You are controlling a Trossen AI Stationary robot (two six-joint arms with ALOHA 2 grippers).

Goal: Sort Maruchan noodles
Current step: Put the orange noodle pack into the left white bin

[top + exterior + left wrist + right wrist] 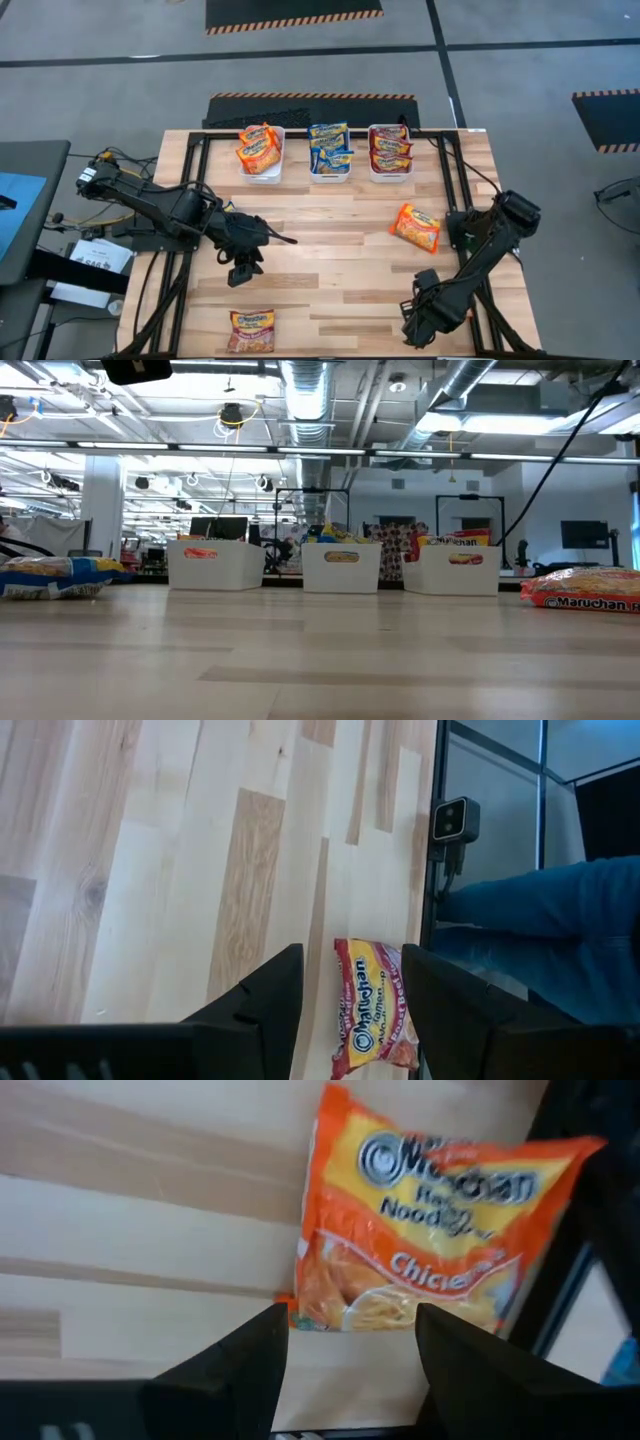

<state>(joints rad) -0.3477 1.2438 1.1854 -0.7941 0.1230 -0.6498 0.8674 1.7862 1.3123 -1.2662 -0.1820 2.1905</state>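
Four loose noodle packets are being left on the wooden table [330, 225], outside the bins. Nearest the front edge, a dark red packet [251, 331] is lying flat, and it is being framed between the parted fingers of the left gripper [243, 270], which is being held above the table's left-middle with nothing in it. At the front right, the right gripper [418, 322] is being held with its fingers apart and empty. Farther back on the right side, an orange packet [416, 227] is lying alone. Along the far edge, three white bins are being kept in a row: orange packets in the left bin [262, 172], blue-and-yellow ones in the middle bin [330, 176], dark red ones in the right bin [390, 174].
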